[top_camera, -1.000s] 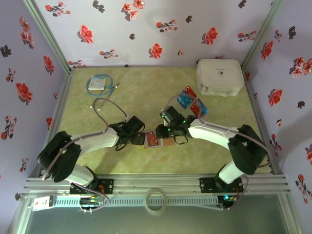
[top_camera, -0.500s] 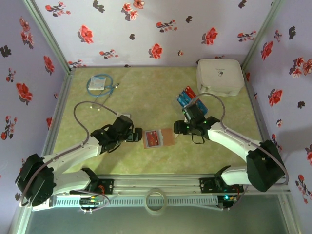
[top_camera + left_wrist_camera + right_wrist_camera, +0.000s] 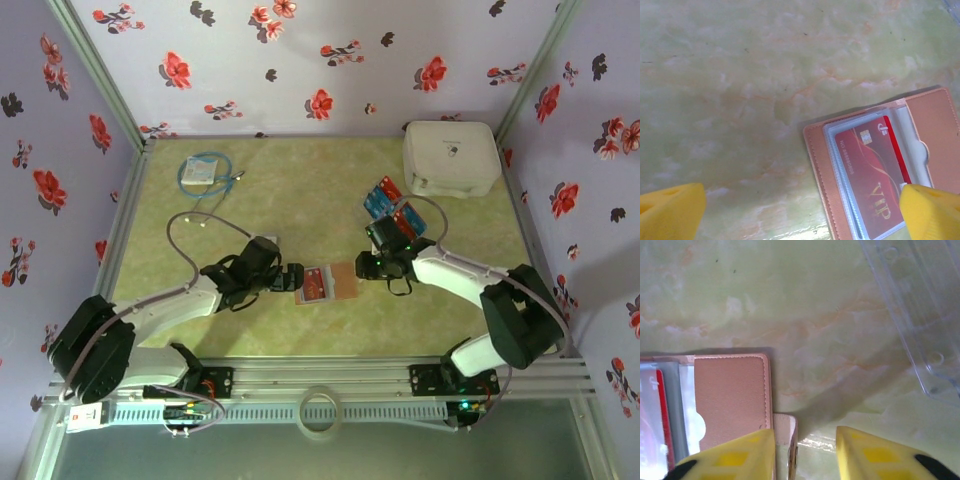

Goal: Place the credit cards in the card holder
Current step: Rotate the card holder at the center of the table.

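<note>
Tan and lying open on the table (image 3: 300, 200), the card holder (image 3: 343, 280) sits between my left gripper (image 3: 292, 278) and right gripper (image 3: 362, 269) in the top view, with the other credit cards (image 3: 383, 197) beyond the right arm. My worry is that either gripper nudges the loose holder askew. From the left wrist, a red card (image 3: 870, 185) rests in the holder's clear sleeve and one yellow finger (image 3: 932, 212) overlaps its corner, so a push could drag it out; that gripper is spread wide and empty. From the right wrist, the clasp tab (image 3: 785, 437) lies between parted, empty fingers near the clear tray (image 3: 920, 315); closing there might pull the flap (image 3: 730, 390) over.
</note>
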Motion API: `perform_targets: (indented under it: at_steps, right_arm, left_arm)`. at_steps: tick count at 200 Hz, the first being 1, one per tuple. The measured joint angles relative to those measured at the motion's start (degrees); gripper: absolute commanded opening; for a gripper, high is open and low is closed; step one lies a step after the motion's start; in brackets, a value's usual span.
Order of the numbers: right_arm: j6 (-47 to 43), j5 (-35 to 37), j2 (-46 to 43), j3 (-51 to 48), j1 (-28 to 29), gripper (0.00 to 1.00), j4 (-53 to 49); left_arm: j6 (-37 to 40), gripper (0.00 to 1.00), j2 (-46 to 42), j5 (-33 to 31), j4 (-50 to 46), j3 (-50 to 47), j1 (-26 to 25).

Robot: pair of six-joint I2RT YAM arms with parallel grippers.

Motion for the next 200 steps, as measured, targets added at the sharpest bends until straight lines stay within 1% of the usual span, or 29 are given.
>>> perform_targets:
  at_steps: [39, 48, 88, 132, 162, 200]
  right_arm:
    - [0.6, -0.7, 0.2, -1.9, 0.0, 0.06, 1.8]
    - [0.5, -1.1, 0.2, -2.3, 0.0, 0.0, 2.1]
    - [2.2, -2.7, -1.5, -4.8, 0.0, 0.0, 4.2]
    - [5.3, -5.5, -4.4, -7.8, 0.0, 0.0, 8.0]
    - [6.9, -6.9, -4.4, -9.0, 0.0, 0.0, 10.3]
    - [8.0, -8.1, -4.0, -9.8, 0.0, 0.0, 12.6]
  left_arm:
    - [-0.2, 1.0, 1.7, 1.6, 2.1, 0.0, 0.0]
    - [-0.2, 1.0, 2.1, 1.9, 2.5, -0.1, 0.0]
    - [-0.4, 1.0, 3.9, 3.1, 4.5, -0.1, 0.0]
    - [-1.3, 1.0, 8.0, 4.4, 7.2, -0.1, 0.0]
    - [-1.5, 1.0, 11.7, 4.8, 8.2, 0.8, -0.3]
    - [-1.7, 1.0, 13.2, 4.8, 8.7, 2.2, -0.9]
